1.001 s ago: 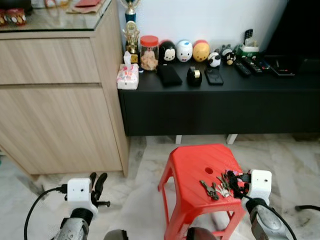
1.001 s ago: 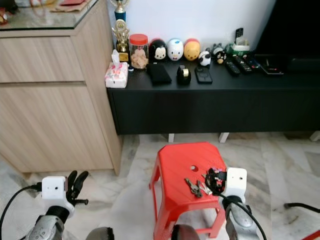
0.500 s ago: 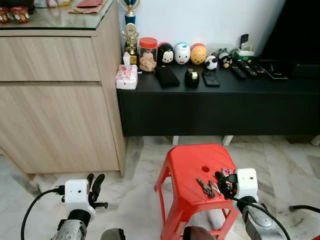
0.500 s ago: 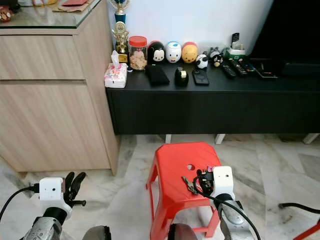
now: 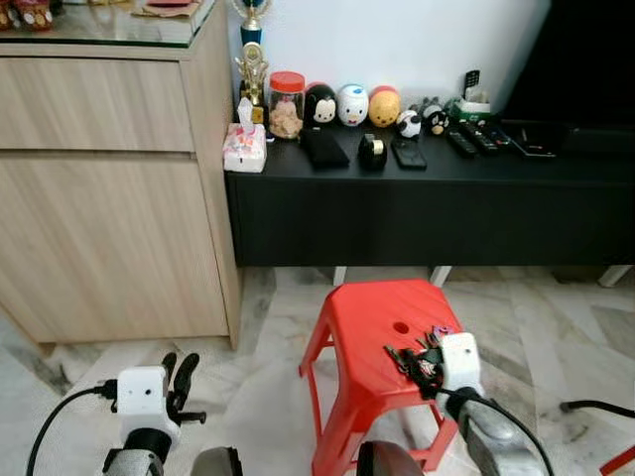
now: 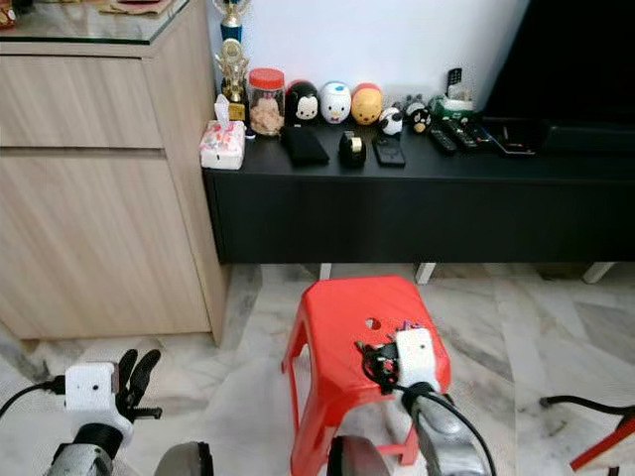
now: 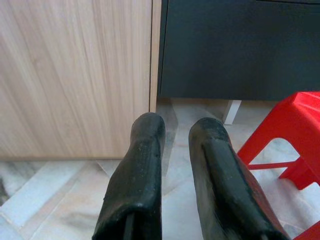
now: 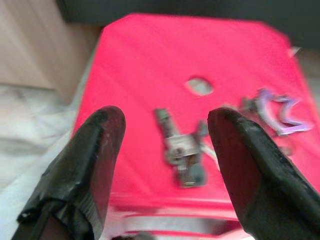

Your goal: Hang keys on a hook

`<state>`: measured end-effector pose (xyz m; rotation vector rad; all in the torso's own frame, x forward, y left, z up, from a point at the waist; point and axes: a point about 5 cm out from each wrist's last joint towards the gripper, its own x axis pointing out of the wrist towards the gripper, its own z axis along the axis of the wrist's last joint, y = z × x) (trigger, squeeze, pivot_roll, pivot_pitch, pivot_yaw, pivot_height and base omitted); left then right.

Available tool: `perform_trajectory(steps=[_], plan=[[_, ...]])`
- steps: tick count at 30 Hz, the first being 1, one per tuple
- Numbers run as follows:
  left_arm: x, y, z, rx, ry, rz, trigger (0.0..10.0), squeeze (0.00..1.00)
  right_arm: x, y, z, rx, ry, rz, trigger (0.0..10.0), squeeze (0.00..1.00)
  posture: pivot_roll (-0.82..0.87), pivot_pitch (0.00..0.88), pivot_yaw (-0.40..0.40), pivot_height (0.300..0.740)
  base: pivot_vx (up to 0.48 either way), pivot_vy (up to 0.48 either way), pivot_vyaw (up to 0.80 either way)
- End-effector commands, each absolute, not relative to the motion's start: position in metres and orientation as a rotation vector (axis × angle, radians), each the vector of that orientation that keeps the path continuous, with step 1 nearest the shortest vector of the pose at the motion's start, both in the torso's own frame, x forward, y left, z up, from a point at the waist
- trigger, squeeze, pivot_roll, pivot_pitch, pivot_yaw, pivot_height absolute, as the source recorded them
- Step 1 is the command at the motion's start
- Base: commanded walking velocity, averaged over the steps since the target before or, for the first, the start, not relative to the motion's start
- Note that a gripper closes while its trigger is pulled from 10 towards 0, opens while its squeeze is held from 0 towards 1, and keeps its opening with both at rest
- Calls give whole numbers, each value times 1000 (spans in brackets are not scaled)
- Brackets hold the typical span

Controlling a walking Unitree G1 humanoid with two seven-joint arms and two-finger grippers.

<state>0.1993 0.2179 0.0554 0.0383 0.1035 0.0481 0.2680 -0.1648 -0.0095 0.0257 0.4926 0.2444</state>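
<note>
A bunch of keys (image 5: 400, 354) with a purple clip (image 8: 276, 108) lies on the right part of the red plastic stool's (image 5: 365, 315) seat, beside its centre hole. My right gripper (image 5: 421, 364) is low over the seat's right front, right at the keys. In the right wrist view the right gripper (image 8: 167, 121) is open, with the keys (image 8: 181, 151) lying on the seat between its fingers, which hold nothing. My left gripper (image 5: 178, 381) hangs idle near the floor on the left, shut and holding nothing (image 7: 176, 137).
A light wooden cabinet (image 5: 109, 198) stands at the left. Behind the stool, a low black console (image 5: 427, 203) carries a jar, round figurines, a tissue pack and remotes. A black cable (image 5: 595, 406) lies on the marble floor at the right.
The camera has shifted a little. My right gripper has moved left across the stool seat and closed in on the keys. The left arm still hangs low.
</note>
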Motion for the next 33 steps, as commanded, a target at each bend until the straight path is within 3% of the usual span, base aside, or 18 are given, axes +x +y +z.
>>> perform_trajectory(steps=[1,6,12,25,33], plan=[[199,217,57,35,109,38,10000,0,271,-168,-9,42,494,223,10000,0,96,0,-110,593,0,0,0],[197,210,57,36,123,-1,10000,0,272,-165,-18,21,573,198,10000,0,103,0,-96,593,0,0,0],[197,211,60,41,125,-8,10000,0,281,-157,-12,43,532,210,10000,0,97,0,-90,593,0,0,0],[191,208,61,34,137,-9,10000,0,275,-168,-20,60,576,135,10000,0,101,0,-90,593,0,0,0],[179,203,64,20,145,0,10000,0,274,-166,-22,53,587,153,10000,0,111,47,-107,593,0,0,0]])
